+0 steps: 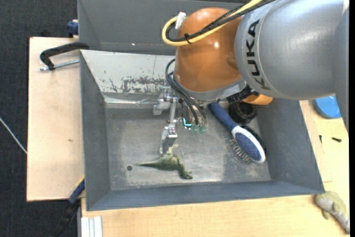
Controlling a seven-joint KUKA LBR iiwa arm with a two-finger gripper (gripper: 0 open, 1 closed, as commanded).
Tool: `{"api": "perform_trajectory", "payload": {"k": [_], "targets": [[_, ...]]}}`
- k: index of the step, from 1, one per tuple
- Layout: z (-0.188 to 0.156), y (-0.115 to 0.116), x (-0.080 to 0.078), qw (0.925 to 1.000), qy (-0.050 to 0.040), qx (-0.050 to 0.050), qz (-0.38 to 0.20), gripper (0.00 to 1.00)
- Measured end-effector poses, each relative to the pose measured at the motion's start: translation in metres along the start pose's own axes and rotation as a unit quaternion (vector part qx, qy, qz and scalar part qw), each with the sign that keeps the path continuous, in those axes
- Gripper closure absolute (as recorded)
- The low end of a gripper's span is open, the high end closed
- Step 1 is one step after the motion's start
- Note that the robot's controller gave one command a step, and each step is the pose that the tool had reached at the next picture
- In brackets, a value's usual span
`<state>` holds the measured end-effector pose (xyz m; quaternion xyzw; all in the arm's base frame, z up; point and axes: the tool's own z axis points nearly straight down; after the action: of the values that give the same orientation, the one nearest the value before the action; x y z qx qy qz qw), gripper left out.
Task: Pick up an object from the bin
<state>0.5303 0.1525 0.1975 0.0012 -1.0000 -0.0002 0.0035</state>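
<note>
Camera view: green toy dinosaur (166, 164) lies just below the tool (168, 145); its grip state cannot be told.

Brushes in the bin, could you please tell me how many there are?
1: a blue brush lies at the bin's right, handle under the arm. The arm may hide others.

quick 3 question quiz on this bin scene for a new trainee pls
1. True or false: the blue brush lies by the bin's left wall, as the camera sees it.
2. Which thing lies nearest the tool? A) green toy dinosaur B) blue brush C) red ball
3. Fill in: the brush's head has a ___ rim.

Key: 1 false (it is on the right); 2 A; 3 white.
</note>
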Motion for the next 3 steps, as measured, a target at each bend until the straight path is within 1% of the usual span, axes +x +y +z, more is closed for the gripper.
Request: {"api": "perform_trajectory", "payload": {"k": [1, 2, 3], "targets": [[0.084, -0.037, 0.034, 0.9870, -0.0010, 0.001, -0.161, 0.00], [0.082, -0.036, 0.032, 0.9870, -0.0042, 0.000, -0.161, 1.00], [-0.061, -0.099, 0.006, 0.9682, -0.0105, 0.002, -0.250, 1.00]]}}
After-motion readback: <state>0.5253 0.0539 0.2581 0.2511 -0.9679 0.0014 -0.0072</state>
